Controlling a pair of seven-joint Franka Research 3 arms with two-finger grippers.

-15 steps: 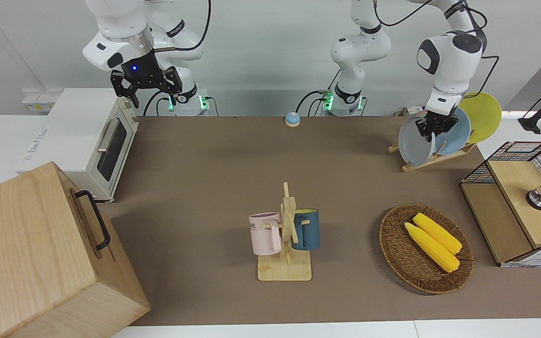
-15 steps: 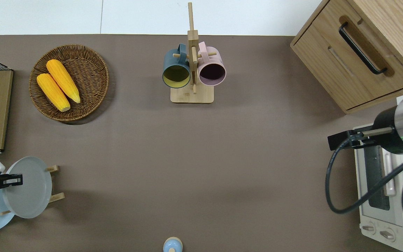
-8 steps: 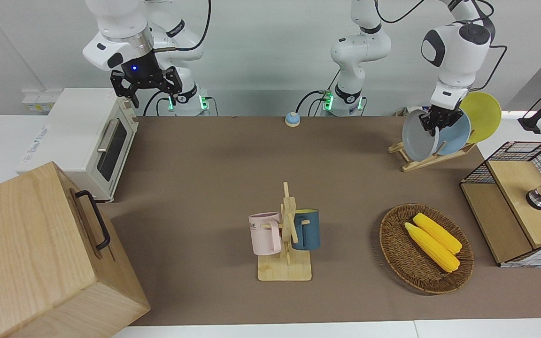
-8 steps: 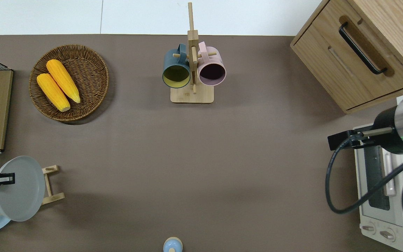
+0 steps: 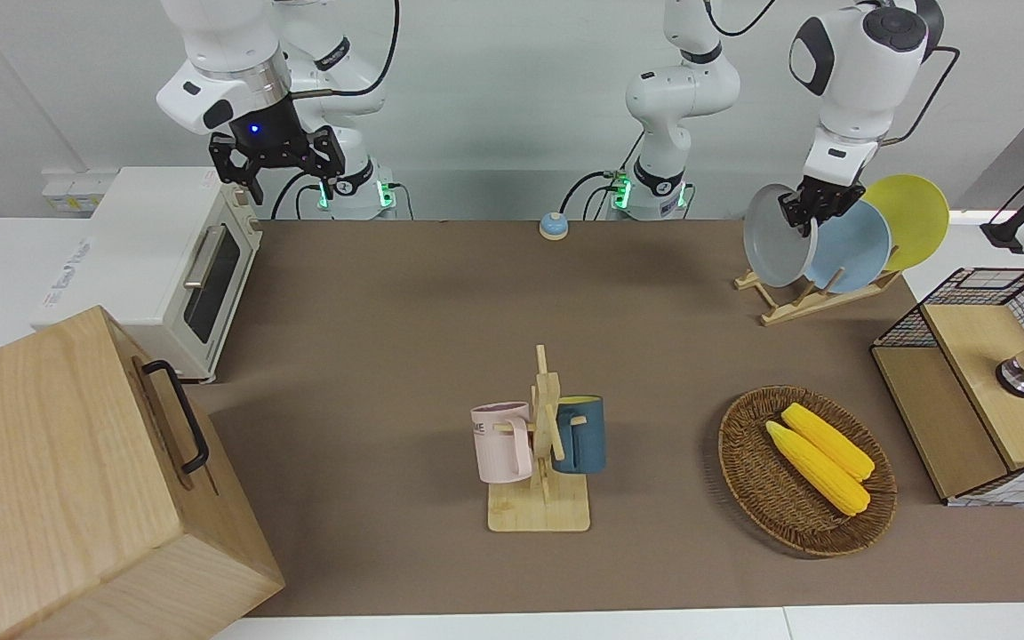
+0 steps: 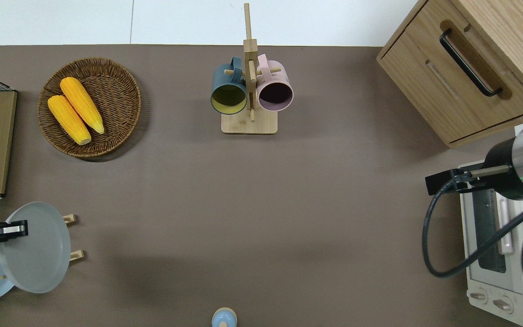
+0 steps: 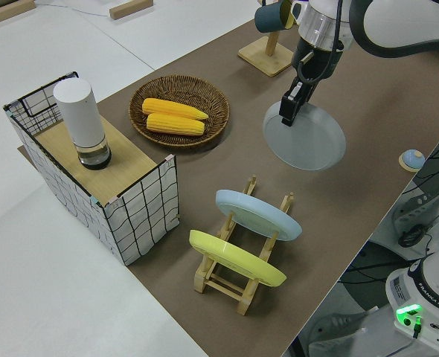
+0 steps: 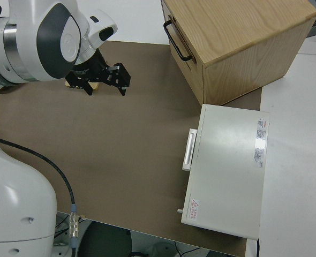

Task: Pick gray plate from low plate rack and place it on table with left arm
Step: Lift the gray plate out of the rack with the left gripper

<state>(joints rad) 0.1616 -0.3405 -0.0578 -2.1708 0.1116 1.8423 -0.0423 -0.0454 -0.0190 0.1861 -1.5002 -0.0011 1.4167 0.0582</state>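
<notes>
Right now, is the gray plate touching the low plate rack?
Apart. The left side view shows the gray plate hanging from the left gripper, clear of the low plate rack.

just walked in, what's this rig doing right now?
The left gripper is shut on the gray plate, held up in the air clear of the low plate rack and not yet set on the table. The sky-blue plate and the yellow plate sit in the rack. The right arm is parked, gripper open.
</notes>
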